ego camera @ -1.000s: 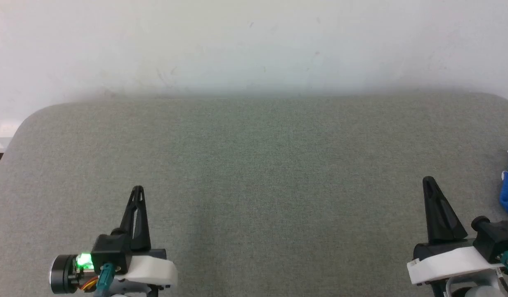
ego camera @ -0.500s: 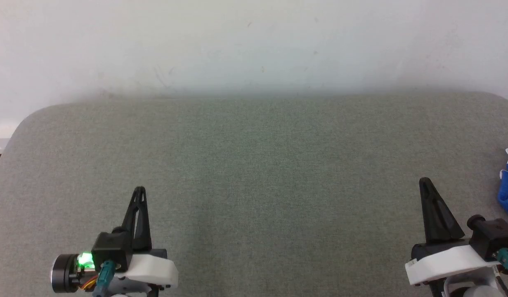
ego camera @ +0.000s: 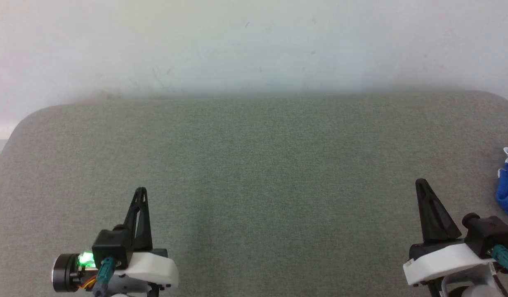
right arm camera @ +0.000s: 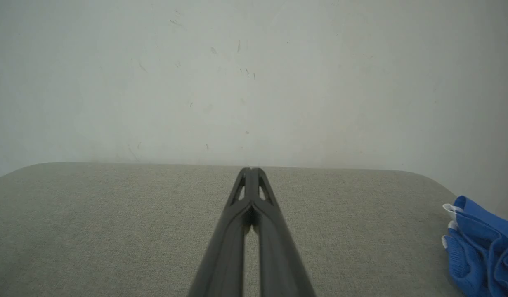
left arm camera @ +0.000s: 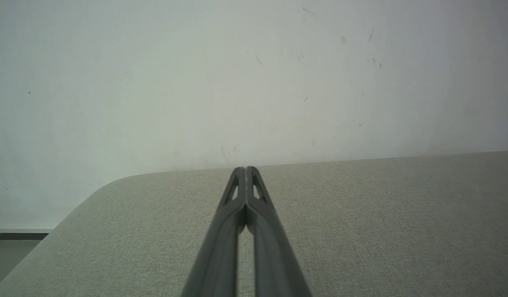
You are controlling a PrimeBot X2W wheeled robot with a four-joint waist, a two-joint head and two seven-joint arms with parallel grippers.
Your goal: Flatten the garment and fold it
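Nearest me, my left gripper [ego camera: 140, 190] hangs low over the near left part of the grey padded table [ego camera: 278, 165], its two dark fingers pressed together from the bend to the tips and holding nothing. My right gripper [ego camera: 421, 181] hangs over the near right part, likewise pinched shut and empty. Both point away from me toward the table's far edge. The blue garment [ego camera: 507, 194], edged in white, lies crumpled at the table's right edge, to the right of my right fingertips and slightly beyond them, apart from them and cut off by the picture's border. The right arm is plainly the nearer one. The left would have to cross the whole width of the table. Bunched and half out of sight, the garment does not let me tell which way its long axis runs. I judge nothing has been flattened yet, and the coming reach must swing rightward. Beyond the far edge stands a pale, scuffed wall [ego camera: 254, 41]. Compared with a second earlier, the head view has slid slightly, which I take for my own camera turning. A sliver more blue shows at the right, and both grippers sit close to where they were.
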